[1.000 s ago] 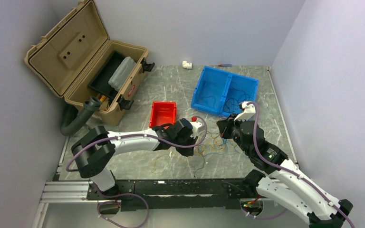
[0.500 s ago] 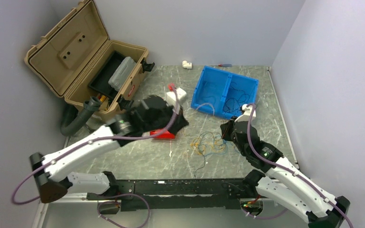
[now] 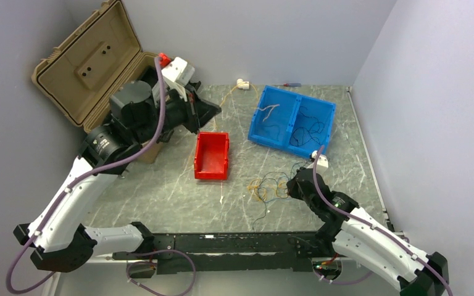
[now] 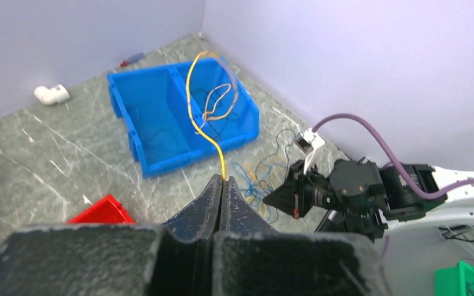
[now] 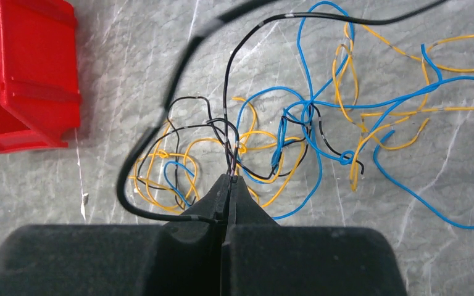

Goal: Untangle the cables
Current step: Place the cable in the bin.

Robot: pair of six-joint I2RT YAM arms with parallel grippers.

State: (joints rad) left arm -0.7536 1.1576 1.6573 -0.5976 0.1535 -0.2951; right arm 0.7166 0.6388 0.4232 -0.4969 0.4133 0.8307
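at the tips of your left claw [image 4: 222, 182], the two fingers are pressed flat together with a yellow-orange cable [image 4: 205, 92] pinched between them. the strand climbs out of the tips, arcs in front of the blue bin [image 4: 154, 132] and ends in a small curl of loops. in the top view this claw [image 3: 213, 112] is raised beside the open tan toolbox [image 3: 86, 68] and points towards the bin. there the strand shows only as a faint line running past the white pipe fitting [image 3: 242, 83].

your right claw [image 5: 228, 180] sits low over the table [image 3: 160, 185], its jaws closed on a thin black cable [image 5: 226, 92] that rises straight out of the tips. a second dark strand, blurred and close to the lens, curves round past the left finger — you cannot tell from the wrist view whether it is gripped too.

just beyond those tips lies the tangle [image 5: 296, 135]: yellow-orange, blue and black strands looped over one another, flat on the marbled surface. from above, the tangle [image 3: 268, 188] lies between the right claw [image 3: 293, 188] and the red bin [image 3: 212, 154], apart from the bin. a few loose ends trail towards the near edge.

further out, dark wires [image 3: 308, 129] lie in the right compartment of the blue bin, and the pale strand [image 3: 268, 111] over the left one is the hanging end of the cable in your left claw.
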